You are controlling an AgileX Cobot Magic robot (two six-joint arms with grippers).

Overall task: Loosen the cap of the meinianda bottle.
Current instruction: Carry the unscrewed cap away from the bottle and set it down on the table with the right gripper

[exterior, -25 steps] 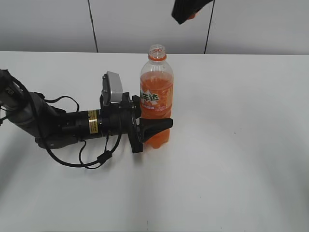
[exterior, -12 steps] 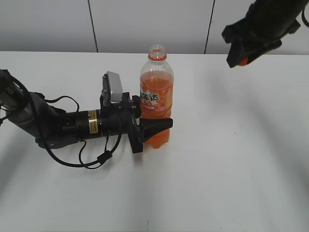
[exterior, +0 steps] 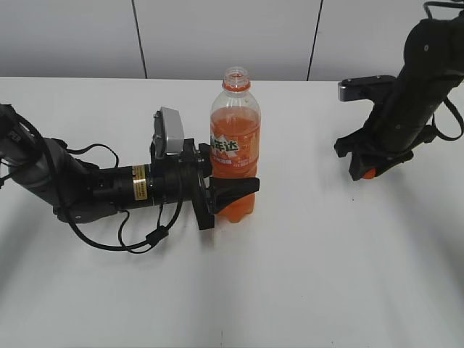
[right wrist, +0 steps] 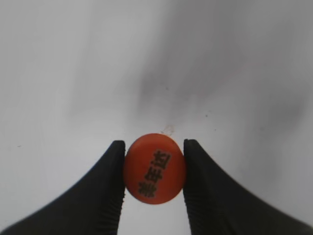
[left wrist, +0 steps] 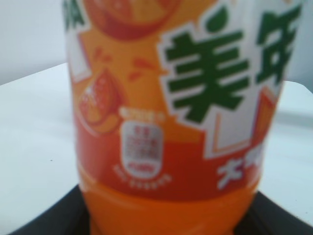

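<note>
The meinianda bottle (exterior: pixel 235 145) stands upright at the table's middle, its mouth open and capless, orange neck ring showing. My left gripper (exterior: pixel 230 194) lies low on the table and is shut on the bottle's lower body; the left wrist view is filled by the bottle's label (left wrist: pixel 171 112) with black jaws at both bottom corners. My right gripper (exterior: pixel 367 172) is at the right, low over the table, shut on the small orange cap (exterior: pixel 370 173). In the right wrist view the cap (right wrist: pixel 154 168) sits flat side up between the two black fingers (right wrist: pixel 154 171).
The white table (exterior: pixel 304 275) spreads around the bottle. A grey wall with dark vertical seams (exterior: pixel 139 40) stands behind the table's far edge. My left arm's cables (exterior: pixel 138 235) lie on the table at the left.
My right gripper has carried the cap from above the bottle out to the right and down close to the table. The left gripper and bottle have not moved.
</note>
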